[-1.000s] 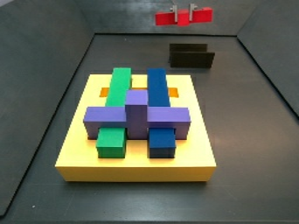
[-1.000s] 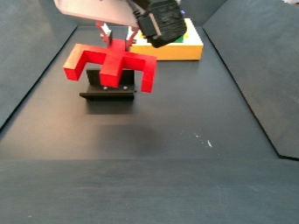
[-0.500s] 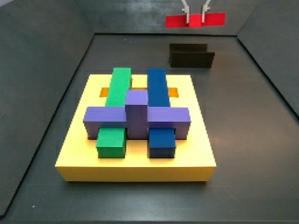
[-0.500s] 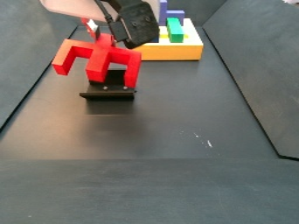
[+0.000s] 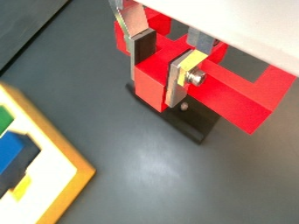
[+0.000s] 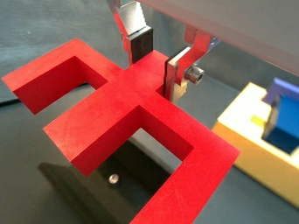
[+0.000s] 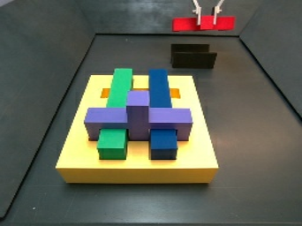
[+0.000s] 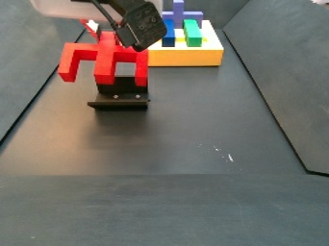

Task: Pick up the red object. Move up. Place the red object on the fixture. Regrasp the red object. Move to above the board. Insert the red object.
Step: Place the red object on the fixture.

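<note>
Red piece (image 8: 100,61) hangs just above the fixture (image 8: 119,99), clear of it — its central stem is clamped between the gripper (image 6: 160,63) fingers (image 5: 184,77), legs pointing down in a side view. Beyond the fixture sits the board (image 7: 78,151), carrying green, blue and purple blocks (image 7: 140,109). No writing is readable anywhere.

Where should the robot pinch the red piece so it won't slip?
Best on the central stem of the red object, coming from above. That is where the gripper has it now, hanging over the fixture. The stem has flat sides for the fingers, and it probably sits mid-crossbar, so the piece should hang balanced.
</note>
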